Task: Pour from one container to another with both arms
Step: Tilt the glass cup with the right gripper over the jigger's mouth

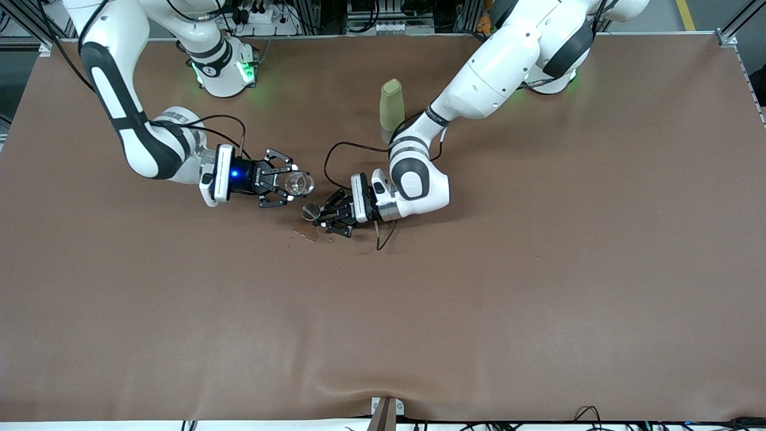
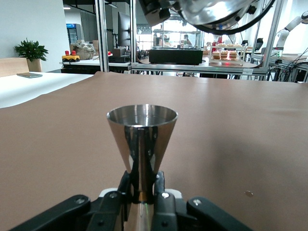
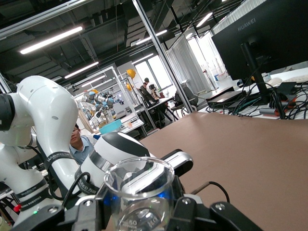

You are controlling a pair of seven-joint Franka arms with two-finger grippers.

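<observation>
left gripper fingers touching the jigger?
Touching. Left wrist view shows the left gripper fingers clamped on the jigger at its narrow waist, no gap.

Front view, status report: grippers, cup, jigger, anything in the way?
Right gripper shut on glass cup, tipped. Left gripper shut on jigger, upright. Olive bottle stands clear of both.

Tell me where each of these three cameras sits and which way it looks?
Front view: high across the table, facing both arms' bases; shows right gripper with glass cup, left gripper with jigger.
Left wrist view: on the left wrist, looking along its fingers at the upright jigger.
Right wrist view: on the right wrist, behind the glass cup, facing the left arm.
Shared: the table.
</observation>
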